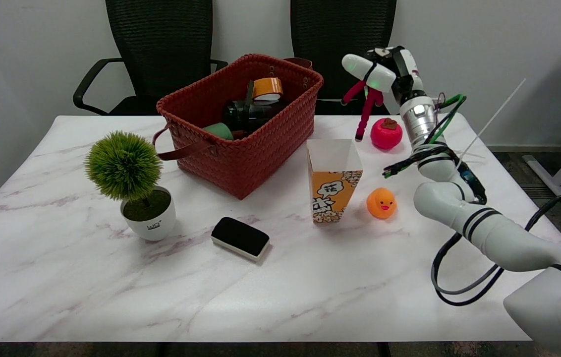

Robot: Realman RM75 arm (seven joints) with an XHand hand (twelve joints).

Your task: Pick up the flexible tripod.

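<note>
Tripod up, clear of the counter (112, 297), in the right hand's grip.

Right hand (384, 72) raised above the back edge of the counter, behind the red tomato-shaped toy (386, 134); fingers curled around the top of the flexible tripod (367, 106), whose red legs hang down and splay, one tip just left of the toy and seemingly off the surface. Grip looks to sit at the head end, legs free, so they likely swing. Judgement: lift mostly done; to finish well, keep the fingers wrapped firm, rise straight and slow, avoid tilting the wrist. Hazards: a dangling leg could clip the toy just below, or the popcorn box (334, 181) forward-left of the toy. The woven basket (241, 148) stands well left of the toy, no concern.
</note>
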